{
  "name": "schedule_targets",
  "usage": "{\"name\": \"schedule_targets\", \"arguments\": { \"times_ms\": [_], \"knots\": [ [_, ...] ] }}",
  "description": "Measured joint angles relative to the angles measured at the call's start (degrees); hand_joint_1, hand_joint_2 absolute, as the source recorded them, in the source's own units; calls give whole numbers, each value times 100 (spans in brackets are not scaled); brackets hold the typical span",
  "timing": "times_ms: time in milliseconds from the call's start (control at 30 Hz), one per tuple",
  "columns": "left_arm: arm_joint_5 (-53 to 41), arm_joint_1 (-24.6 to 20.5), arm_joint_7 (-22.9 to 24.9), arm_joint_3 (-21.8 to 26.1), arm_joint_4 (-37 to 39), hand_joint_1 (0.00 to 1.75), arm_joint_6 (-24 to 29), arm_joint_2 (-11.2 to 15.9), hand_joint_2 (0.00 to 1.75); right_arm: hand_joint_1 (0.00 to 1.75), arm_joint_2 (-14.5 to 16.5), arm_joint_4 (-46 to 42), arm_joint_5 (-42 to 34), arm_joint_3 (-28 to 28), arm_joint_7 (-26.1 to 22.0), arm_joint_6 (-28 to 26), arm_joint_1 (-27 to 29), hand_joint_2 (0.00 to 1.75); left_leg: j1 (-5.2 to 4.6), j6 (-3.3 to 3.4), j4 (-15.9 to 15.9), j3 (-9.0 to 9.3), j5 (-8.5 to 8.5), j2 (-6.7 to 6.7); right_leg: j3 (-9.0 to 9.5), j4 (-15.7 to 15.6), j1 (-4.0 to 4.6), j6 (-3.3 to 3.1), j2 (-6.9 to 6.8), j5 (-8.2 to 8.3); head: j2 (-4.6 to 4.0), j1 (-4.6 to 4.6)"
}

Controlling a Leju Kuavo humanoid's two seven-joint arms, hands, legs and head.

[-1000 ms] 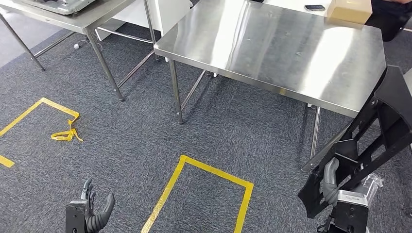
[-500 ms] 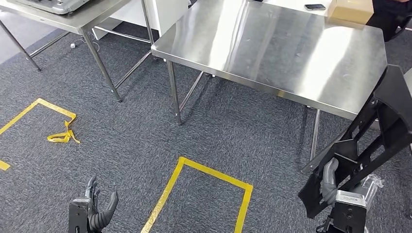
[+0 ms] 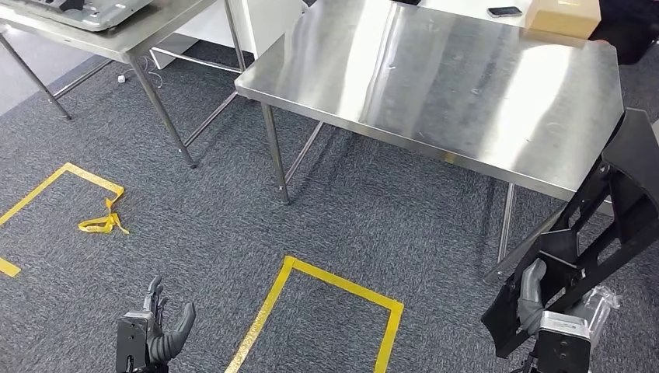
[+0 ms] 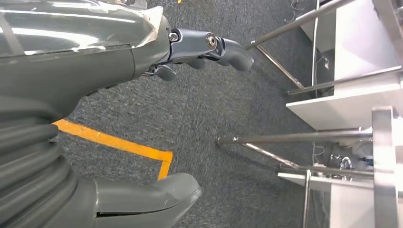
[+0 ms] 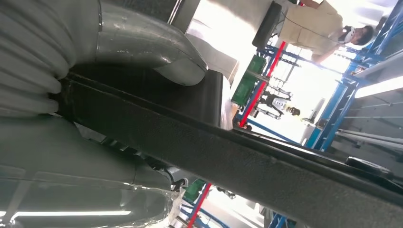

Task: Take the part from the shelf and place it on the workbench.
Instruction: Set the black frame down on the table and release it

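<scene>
My right hand (image 3: 536,299) grips a large black framed part (image 3: 602,225) that rises from the lower right up past the near right corner of the steel workbench (image 3: 458,78). In the right wrist view the thumb (image 5: 142,45) lies over the black part (image 5: 247,156). My left hand (image 3: 151,334) hangs low at the lower left over the carpet, fingers apart and holding nothing; the left wrist view shows its fingers (image 4: 209,45) spread above the grey floor.
A cardboard box (image 3: 561,17) and a phone (image 3: 503,11) lie at the workbench's far edge. A second steel table (image 3: 116,35) stands at the upper left. Yellow tape squares (image 3: 326,280) mark the carpet, with a loose tape scrap (image 3: 101,224).
The whole view has shifted: the camera has moved nearer the workbench, which now sits lower and larger. The black part stays in my right hand; my left hand remains open.
</scene>
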Motion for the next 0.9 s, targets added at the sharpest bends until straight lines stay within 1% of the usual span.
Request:
{"name": "schedule_targets", "arguments": {
  "times_ms": [33,67,100,167,200,233,267,300,333,367,400,433,467,500,567,600,767,900],
  "knots": [
    [-10,-9,3,-1,4,0,-4,-1,175,175,8,-20,9,-4,2,5,10,175,11,-23,25,-3,-27,9,18,-5,-6,-55,7,-6,0,-5],
    [-16,-21,5,-2,9,0,-8,-3,175,175,16,-41,19,-7,3,8,15,175,16,-33,140,-51,-96,16,44,-13,-10,-107,13,-16,0,-18],
    [-20,-34,9,-3,15,0,-11,-4,175,175,22,-60,26,-11,4,9,21,175,14,-32,390,-172,-220,19,77,-20,-9,-156,17,-31,1,-31],
    [-23,-46,16,-2,35,0,-18,-6,175,175,34,-75,34,-18,5,11,32,175,-16,-1,1160,-587,-527,16,127,-19,41,-232,17,-78,1,-47],
    [-26,-45,19,1,49,0,-25,-5,175,175,41,-75,36,-21,6,12,40,175,-34,17,1505,-801,-623,14,151,-18,75,-264,17,-99,1,-48],
    [-30,-42,19,2,63,0,-35,-5,175,175,49,-75,37,-24,7,10,50,175,-53,46,1685,-945,-618,14,178,-18,110,-295,18,-121,1,-48],
    [-37,-41,19,3,74,0,-47,-5,175,175,59,-77,39,-27,7,9,57,175,-75,87,1647,-983,-500,14,212,-18,144,-326,21,-144,1,-49],
    [-45,-44,19,3,83,0,-57,-5,175,175,67,-80,42,-28,7,8,62,175,-102,142,1416,-921,-290,12,254,-18,172,-350,26,-171,0,-49],
    [-52,-49,18,3,86,0,-66,-5,175,175,74,-85,46,-28,7,7,64,175,-137,213,1044,-783,-40,10,300,-18,196,-368,33,-202,0,-49],
    [-58,-61,19,5,90,0,-74,-4,175,175,85,-91,51,-30,10,7,65,175,-171,286,693,-627,135,15,322,-16,223,-370,38,-236,0,-38],
    [-64,-73,18,7,92,0,-80,-5,175,175,92,-101,58,-34,14,7,63,175,-201,332,418,-492,232,20,337,-13,239,-357,43,-268,0,-26],
    [-69,-85,19,8,95,0,-88,-6,175,175,101,-110,67,-41,23,7,61,175,-230,361,256,-408,256,24,338,-14,247,-339,44,-288,0,-17],
    [-72,-93,19,9,99,0,-93,-7,175,175,110,-119,75,-49,34,7,63,175,-245,355,205,-369,235,28,330,-12,254,-325,43,-301,0,-8],
    [-76,-98,19,10,102,0,-96,-8,175,175,117,-127,84,-58,43,7,64,175,-258,334,171,-352,240,25,336,-12,246,-319,41,-304,0,-14],
    [-80,-105,20,23,114,0,-100,-5,175,175,132,-135,99,-73,53,8,70,175,-269,311,150,-348,253,17,344,-19,240,-323,36,-306,-1,-19],
    [-85,-110,20,32,118,0,-104,-4,175,175,136,-139,108,-79,54,9,69,175,-272,310,148,-349,249,14,349,-31,236,-323,36,-307,-1,-19],
    [-122,-136,20,49,130,0,-119,-17,175,175,149,-166,137,-90,55,21,68,175,-272,319,142,-346,223,13,348,-74,237,-305,36,-321,-1,-17],
    [-125,-146,20,64,134,0,-120,-23,175,175,157,-173,137,-95,55,21,69,175,-271,324,141,-334,213,13,337,-81,234,-304,36,-322,0,-18]
  ]
}}
